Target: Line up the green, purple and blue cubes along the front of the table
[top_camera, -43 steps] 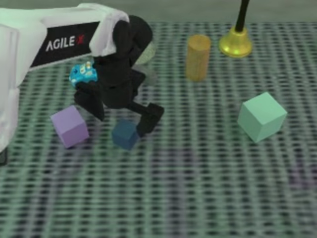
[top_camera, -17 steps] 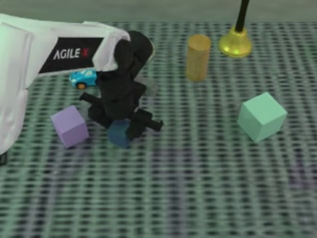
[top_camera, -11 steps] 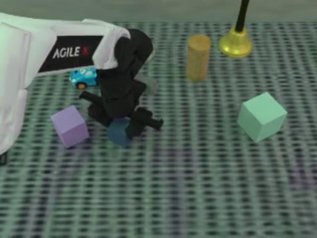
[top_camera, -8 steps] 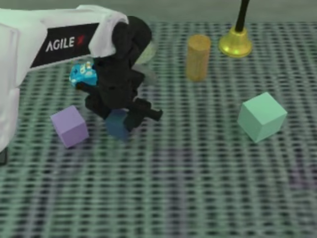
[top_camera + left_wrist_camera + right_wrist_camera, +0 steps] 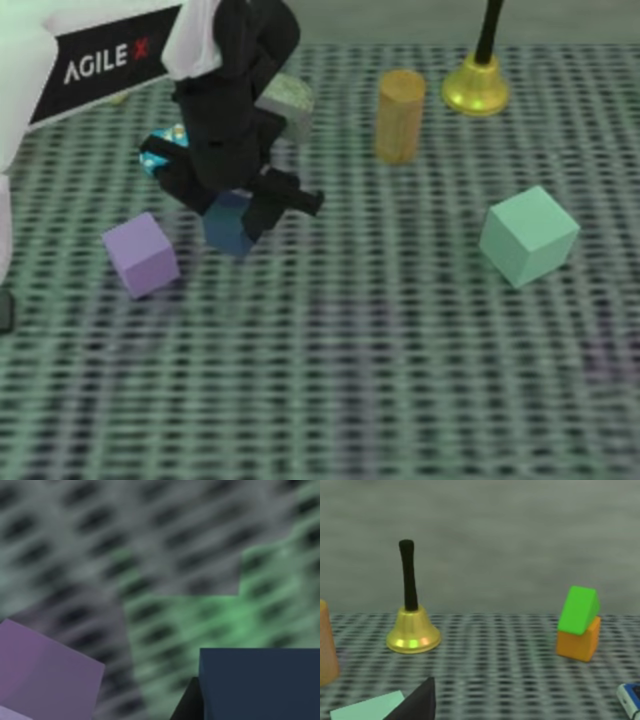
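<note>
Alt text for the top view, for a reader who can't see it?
The left gripper is shut on the blue cube, beside the purple cube at the table's left. The green cube lies at the right; a bell and cylinder stand behind.

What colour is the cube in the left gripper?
Dark navy blue cube, clearest in the left wrist view.

Purple cube (image 5: 141, 254) left of blue cube (image 5: 228, 224)
</note>
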Robot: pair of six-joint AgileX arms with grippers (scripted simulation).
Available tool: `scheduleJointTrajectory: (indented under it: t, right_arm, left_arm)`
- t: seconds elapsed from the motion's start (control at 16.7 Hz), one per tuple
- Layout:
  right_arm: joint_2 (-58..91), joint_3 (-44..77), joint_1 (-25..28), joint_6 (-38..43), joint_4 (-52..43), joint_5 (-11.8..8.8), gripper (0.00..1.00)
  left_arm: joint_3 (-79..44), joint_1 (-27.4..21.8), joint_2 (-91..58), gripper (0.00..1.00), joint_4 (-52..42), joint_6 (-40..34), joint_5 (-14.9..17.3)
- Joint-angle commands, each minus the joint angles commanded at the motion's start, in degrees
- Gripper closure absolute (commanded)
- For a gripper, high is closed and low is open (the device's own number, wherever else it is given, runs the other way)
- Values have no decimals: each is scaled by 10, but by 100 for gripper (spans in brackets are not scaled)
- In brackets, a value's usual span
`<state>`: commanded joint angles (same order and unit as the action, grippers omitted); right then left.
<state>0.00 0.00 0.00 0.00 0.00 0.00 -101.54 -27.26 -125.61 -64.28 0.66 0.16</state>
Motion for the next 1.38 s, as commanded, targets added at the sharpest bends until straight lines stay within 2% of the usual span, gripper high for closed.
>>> scheduleJointTrajectory:
  t: [0.18, 0.36, 0.48, 0.78, 0.96, 1.14, 1.38]
  right_arm:
    - [0, 0, 0, 0, 0, 0, 0]
    - [0, 0, 0, 0, 0, 0, 0]
    - [0, 0, 0, 0, 0, 0, 0]
    - [0, 0, 0, 0, 0, 0, 0]
    - [0, 0, 0, 0, 0, 0, 0]
    - [0, 0, 0, 0, 0, 0, 0]
    - [0, 0, 0, 0, 0, 0, 0]
  left_arm:
    - [-8, -15, -3, 100, -4, -21, -1]
    - [-33, -61, -17, 100, -19, -96, -4]
    - [-51, -103, -28, 100, -33, -176, -6]
    - [-92, -225, -50, 100, -72, -431, -9]
    - [-110, -286, -51, 100, -85, -540, -12]
    - [-122, -322, -46, 100, -88, -594, -15]
    - [-125, -327, -45, 100, -88, -601, -16]
